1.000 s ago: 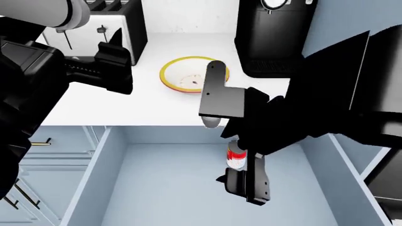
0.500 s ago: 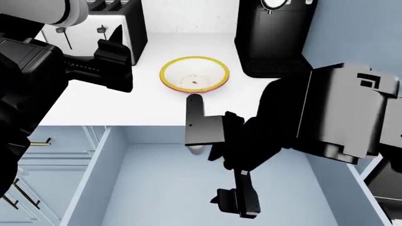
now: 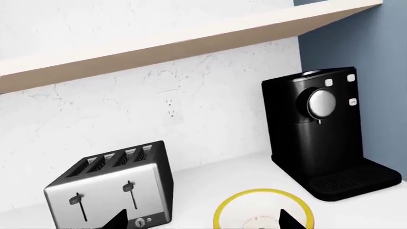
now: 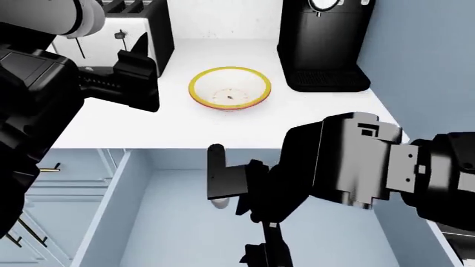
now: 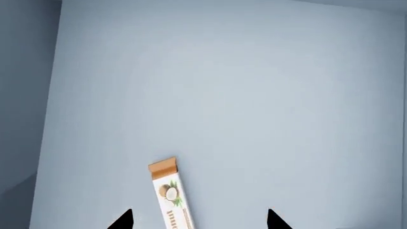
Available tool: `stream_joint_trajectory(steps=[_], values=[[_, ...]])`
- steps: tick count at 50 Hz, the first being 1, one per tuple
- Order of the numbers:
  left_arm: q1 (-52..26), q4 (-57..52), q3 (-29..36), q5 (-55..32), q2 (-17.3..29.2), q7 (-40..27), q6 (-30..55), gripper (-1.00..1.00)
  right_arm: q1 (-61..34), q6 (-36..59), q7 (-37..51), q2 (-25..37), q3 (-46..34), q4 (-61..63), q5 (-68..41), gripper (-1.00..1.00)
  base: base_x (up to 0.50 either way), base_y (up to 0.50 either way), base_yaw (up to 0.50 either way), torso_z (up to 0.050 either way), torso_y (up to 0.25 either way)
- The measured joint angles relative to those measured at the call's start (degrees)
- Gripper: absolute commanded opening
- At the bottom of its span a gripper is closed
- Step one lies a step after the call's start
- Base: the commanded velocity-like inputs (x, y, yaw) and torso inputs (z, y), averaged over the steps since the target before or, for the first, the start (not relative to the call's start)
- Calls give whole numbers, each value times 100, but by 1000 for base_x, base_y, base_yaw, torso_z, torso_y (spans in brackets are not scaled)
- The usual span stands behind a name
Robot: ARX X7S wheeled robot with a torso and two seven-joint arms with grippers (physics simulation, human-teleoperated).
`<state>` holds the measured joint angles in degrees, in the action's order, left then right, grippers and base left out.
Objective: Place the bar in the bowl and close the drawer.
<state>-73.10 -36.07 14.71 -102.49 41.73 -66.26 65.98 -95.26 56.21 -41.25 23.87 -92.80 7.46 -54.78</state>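
Observation:
The bar (image 5: 170, 193), white with a tan end and a coconut picture, lies flat on the floor of the open pale blue-grey drawer (image 5: 254, 95). My right gripper (image 5: 198, 220) hangs open just above it, and the bar's near end lies between the two fingertips without touching either. In the head view my right gripper (image 4: 241, 222) is down inside the drawer (image 4: 133, 222) and the arm hides the bar. The yellow-rimmed bowl (image 4: 230, 89) sits on the white counter. My left gripper (image 4: 148, 78) hovers open to the bowl's left, with the bowl's rim (image 3: 254, 193) showing ahead of it.
A silver toaster (image 3: 108, 191) stands at the back left of the counter (image 4: 148, 128). A black coffee machine (image 4: 319, 44) stands at the back right against a blue wall. Lower cabinet fronts with brass handles (image 4: 48, 168) show at the left.
My right arm has swung down and leftward, deeper into the drawer. The red-and-white can seen a second ago is now hidden. My left arm has not moved.

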Motion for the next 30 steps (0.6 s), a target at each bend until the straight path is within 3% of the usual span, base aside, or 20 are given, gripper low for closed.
stream_joint_trajectory(steps=[30], values=[[328, -8, -83, 460, 53, 438, -148, 100, 963, -531, -146, -334, -517, -686, 430, 100, 0, 0, 0, 0, 0]])
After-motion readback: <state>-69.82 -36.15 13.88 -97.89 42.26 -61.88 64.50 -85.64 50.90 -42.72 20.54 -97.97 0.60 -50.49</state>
